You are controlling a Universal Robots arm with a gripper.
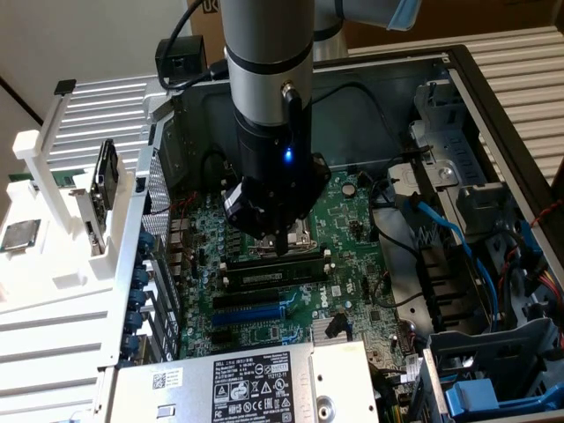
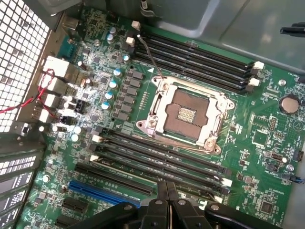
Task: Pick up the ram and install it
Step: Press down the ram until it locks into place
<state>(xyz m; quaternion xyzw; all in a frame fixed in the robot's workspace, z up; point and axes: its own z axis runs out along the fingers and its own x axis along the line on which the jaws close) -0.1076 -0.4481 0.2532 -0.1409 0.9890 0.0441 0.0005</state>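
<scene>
the gripper hangs with fingers pinched together on nothing, its tips right over the ram lying in a black memory slot beside the cpu socket. seating it well likely means pressing straight down, evenly along the stick.

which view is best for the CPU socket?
Wrist view. The CPU socket sits in plain sight from above, its metal frame and contact field fully exposed, with black memory slots on either side. In the exterior view the shut gripper hangs in front of the socket, so just part of its frame peeks out.
</scene>
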